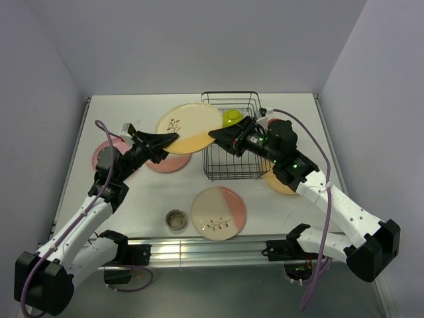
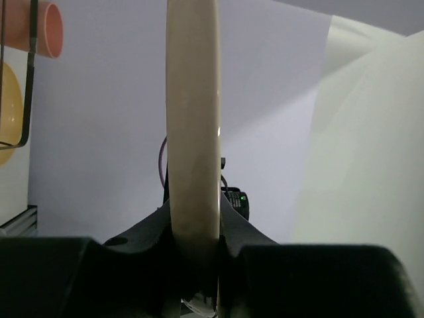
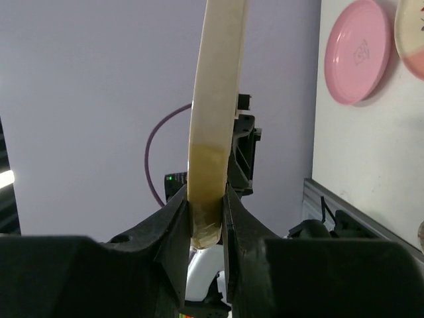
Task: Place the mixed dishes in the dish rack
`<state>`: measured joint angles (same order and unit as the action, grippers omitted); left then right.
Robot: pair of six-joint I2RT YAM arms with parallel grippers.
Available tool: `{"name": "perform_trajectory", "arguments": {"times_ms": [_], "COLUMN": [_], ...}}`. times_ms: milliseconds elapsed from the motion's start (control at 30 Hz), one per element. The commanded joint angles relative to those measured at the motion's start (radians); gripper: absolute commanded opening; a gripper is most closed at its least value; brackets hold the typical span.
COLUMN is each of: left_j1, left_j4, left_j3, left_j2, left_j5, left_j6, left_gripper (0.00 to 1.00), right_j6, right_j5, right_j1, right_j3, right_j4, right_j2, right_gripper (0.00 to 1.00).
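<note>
Glossy round cream-and-yellow plate [image 1: 189, 122], clamped at opposite rims by left gripper [image 1: 169, 139] and right gripper [image 1: 213, 134]

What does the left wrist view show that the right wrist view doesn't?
Only the left wrist view: a tumbler and a bit of the rack, both at its left edge. Only the right wrist view: a pink plate and the edge of a cream-and-pink plate, at upper right. Both: the cream-and-yellow plate seen edge-on, pinched at its rim, by the left gripper in one view and the right gripper in the other.
</note>
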<state>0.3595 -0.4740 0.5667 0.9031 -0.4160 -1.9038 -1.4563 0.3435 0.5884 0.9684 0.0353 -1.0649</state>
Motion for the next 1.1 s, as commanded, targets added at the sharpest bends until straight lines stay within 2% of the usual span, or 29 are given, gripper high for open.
{"name": "perform_trajectory", "arguments": {"times_ms": [0, 67, 100, 133, 167, 233, 267, 333, 367, 400, 433, 533, 667, 733, 800, 867, 1033, 1067], "left_j1": [-0.045, -0.056, -0.057, -0.057, -0.056, -0.056, -0.056, -0.056, -0.056, -0.056, -0.056, -0.056, -0.041, 0.001, 0.042, 0.105, 0.219, 0.232], "left_j4": [-0.049, 0.128, 0.202, 0.274, 0.445, 0.591, 0.645, 0.695, 0.718, 0.759, 0.774, 0.799, 0.888, 0.964, 1.046, 1.196, 1.314, 1.384], "left_j3": [0.108, 0.172, 0.268, 0.324, 0.378, 0.516, 0.544, 0.607, 0.625, 0.663, 0.677, 0.719, 0.826, 0.880, 0.993, 1.126, 1.291, 1.370], "left_j2": [-0.009, 0.009, 0.023, 0.036, 0.065, 0.091, 0.103, 0.117, 0.125, 0.134, 0.154, 0.178, 0.243, 0.290, 0.336, 0.425, 0.555, 0.578], "left_j5": [-0.102, -0.145, -0.179, -0.181, -0.181, -0.172, -0.170, -0.147, -0.141, -0.136, -0.136, -0.130, -0.107, -0.077, 0.006, 0.084, 0.252, 0.290], "left_j6": [0.041, 0.187, 0.254, 0.410, 0.487, 0.653, 0.692, 0.768, 0.796, 0.817, 0.854, 0.900, 0.982, 1.038, 1.109, 1.140, 1.203, 1.215], "left_gripper": [0.00, 0.00, 0.00, 0.00, 0.00, 0.00, 0.00, 0.00, 0.00, 0.00, 0.00, 0.00, 0.00, 0.00, 0.00, 0.00, 0.00, 0.00], "right_j6": [0.043, 0.082, 0.123, 0.148, 0.168, 0.217, 0.229, 0.263, 0.273, 0.293, 0.306, 0.344, 0.395, 0.453, 0.516, 0.574, 0.634, 0.637], "right_j5": [0.051, 0.064, 0.072, 0.080, 0.075, 0.066, 0.055, 0.043, 0.028, 0.020, 0.015, -0.009, -0.050, -0.119, -0.196, -0.239, -0.322, -0.328], "right_j1": [-0.012, -0.018, -0.019, -0.021, -0.022, -0.022, -0.024, -0.027, -0.029, -0.030, -0.033, -0.044, -0.056, -0.056, -0.056, -0.058, -0.058, -0.058], "right_j3": [0.044, 0.058, 0.076, 0.087, 0.099, 0.124, 0.128, 0.148, 0.156, 0.176, 0.184, 0.216, 0.233, 0.250, 0.291, 0.331, 0.352, 0.351], "right_j4": [0.137, 0.117, 0.085, 0.056, 0.028, -0.029, -0.058, -0.104, -0.142, -0.162, -0.182, -0.287, -0.421, -0.480, -0.581, -0.674, -0.770, -0.791], "right_j2": [0.028, 0.025, 0.017, 0.014, 0.014, 0.016, 0.017, 0.025, 0.026, 0.029, 0.032, 0.029, 0.060, 0.078, 0.105, 0.126, 0.181, 0.197], "right_gripper": [0.00, 0.00, 0.07, 0.16, 0.32, 0.43, 0.51, 0.60, 0.69, 0.72, 0.90, 0.97, 0.98, 0.98, 0.98, 0.98, 0.98, 0.98]}}
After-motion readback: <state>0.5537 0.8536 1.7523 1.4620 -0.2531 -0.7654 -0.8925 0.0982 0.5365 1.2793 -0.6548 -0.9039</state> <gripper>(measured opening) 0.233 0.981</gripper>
